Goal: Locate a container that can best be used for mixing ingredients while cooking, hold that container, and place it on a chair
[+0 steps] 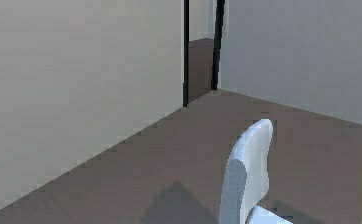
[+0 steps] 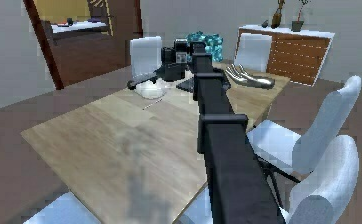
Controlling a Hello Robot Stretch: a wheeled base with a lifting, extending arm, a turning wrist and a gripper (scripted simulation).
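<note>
Arm side view puts our tool (image 2: 161, 72) out over the wooden surface (image 2: 99, 130), with the white bowl (image 2: 151, 91) near it. We can't tell whether it holds anything. A clumsy reach could knock that bowl toward the edge. Forward view offers a white chair (image 1: 247, 170) close ahead, with a doorway (image 1: 201, 60) beyond.

Soft, even light; faint grey shadow beside the chair (image 1: 247, 170)

A shallow white bowl (image 2: 150, 90) sits upright on the wooden table (image 2: 89, 130), near its far end, and a white chair (image 2: 145, 52) stands at this same table end, just behind the bowl.
</note>
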